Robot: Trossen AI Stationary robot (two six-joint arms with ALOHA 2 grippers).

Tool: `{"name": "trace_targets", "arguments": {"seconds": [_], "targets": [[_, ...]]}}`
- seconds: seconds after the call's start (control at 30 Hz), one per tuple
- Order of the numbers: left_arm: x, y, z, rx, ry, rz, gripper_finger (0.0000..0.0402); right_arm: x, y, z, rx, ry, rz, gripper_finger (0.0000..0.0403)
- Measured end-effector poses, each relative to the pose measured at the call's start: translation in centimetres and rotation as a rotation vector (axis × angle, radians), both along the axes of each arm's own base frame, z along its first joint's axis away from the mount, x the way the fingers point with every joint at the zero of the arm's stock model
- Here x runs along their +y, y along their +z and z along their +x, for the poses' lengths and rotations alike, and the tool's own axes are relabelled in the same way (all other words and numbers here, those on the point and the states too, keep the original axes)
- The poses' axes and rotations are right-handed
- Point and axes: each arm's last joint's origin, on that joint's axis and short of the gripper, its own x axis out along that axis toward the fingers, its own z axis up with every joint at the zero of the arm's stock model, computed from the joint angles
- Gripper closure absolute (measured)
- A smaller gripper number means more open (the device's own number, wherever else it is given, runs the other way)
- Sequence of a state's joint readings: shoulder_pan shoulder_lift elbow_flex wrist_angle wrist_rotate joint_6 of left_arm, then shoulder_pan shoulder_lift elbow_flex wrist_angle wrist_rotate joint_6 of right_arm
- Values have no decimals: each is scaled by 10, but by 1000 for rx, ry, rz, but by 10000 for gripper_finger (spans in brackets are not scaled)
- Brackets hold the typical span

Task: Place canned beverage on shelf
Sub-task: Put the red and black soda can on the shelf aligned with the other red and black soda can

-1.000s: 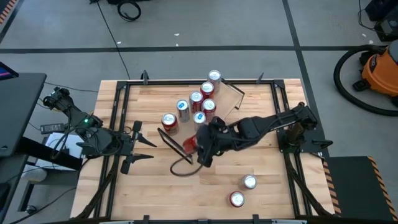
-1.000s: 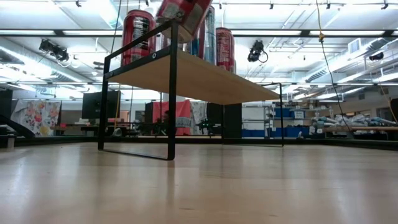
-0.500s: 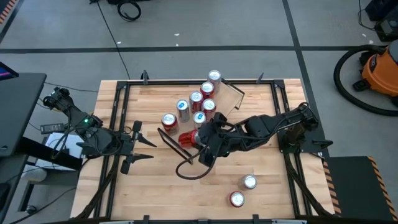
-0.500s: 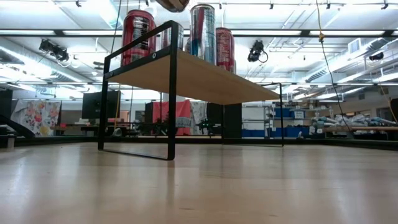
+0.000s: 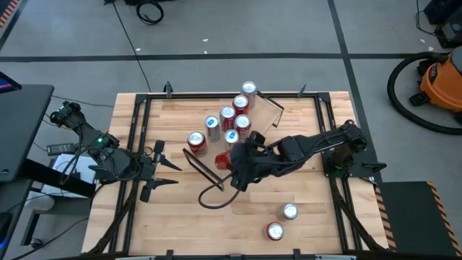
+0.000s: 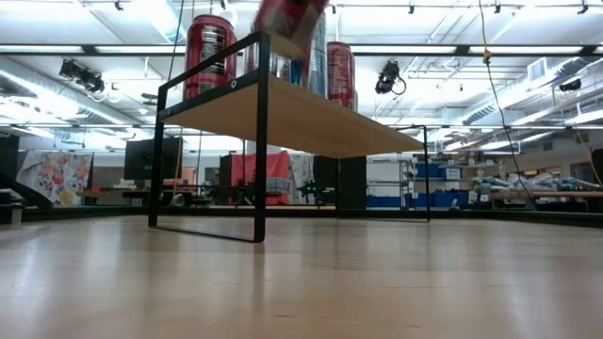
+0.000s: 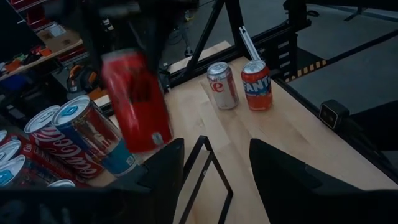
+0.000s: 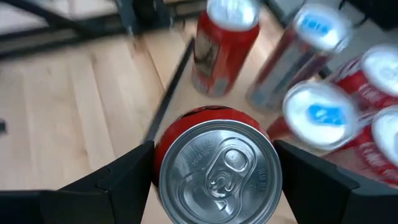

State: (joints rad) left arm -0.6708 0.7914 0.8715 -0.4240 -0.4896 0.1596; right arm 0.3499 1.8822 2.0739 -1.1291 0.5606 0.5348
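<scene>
My right gripper point(image 5: 229, 165) is shut on a red can point(image 5: 221, 160) and holds it over the near-left end of the shelf point(image 5: 263, 119), a light-wood plank on black end frames point(image 6: 261, 141). Several more cans point(image 5: 229, 115) stand upright on the plank. In the low view the held can point(image 6: 292, 19) shows blurred above the shelf's end frame. My left gripper point(image 5: 170, 172) waits at the table's left side, open, with nothing between its fingers point(image 7: 165, 180). My right gripper pinches the red can's round side wall point(image 8: 163, 144) between its two fingers point(image 8: 118, 180), near the can's top end. The fingers slant down from the table's right side. The can point(image 7: 137, 102) is tilted and lifted clear above the shelf's end.
Two cans point(image 5: 289, 211) point(image 5: 274, 230) stand on the tabletop near its front right; the left wrist view shows them as a silver-and-red can point(image 7: 222, 85) and an orange can point(image 7: 257, 85). Black rails point(image 5: 137, 144) run along the table's edges.
My right gripper has raised the red can, almost out of the top of the low view, and brought it down again over the shelf's end frame. It has turned the can on the way. The can stays in the hold, clear of the shelf.
</scene>
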Motion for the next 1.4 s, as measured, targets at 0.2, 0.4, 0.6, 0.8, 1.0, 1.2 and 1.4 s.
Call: {"name": "trace_targets", "arguments": {"seconds": [0.2,0.4,0.6,0.8,1.0,1.2,1.4], "targets": [[0,0,0,0,1,-2,209,-9,-24,18,95,3,41,91],[0,0,0,6,4,-10,209,-19,-25,22,99,-10,51,90],[0,-1,0,11,4,-7,209,-21,-25,23,109,2,68,89],[0,-1,0,11,4,-7,209,-22,-25,24,111,20,68,80],[0,-1,0,11,4,-8,209,-23,-24,25,104,27,71,68],[0,-1,0,11,5,-10,209,-24,-24,28,81,37,66,66],[0,-1,0,12,5,-9,209,-27,-23,30,65,28,62,64]]}}
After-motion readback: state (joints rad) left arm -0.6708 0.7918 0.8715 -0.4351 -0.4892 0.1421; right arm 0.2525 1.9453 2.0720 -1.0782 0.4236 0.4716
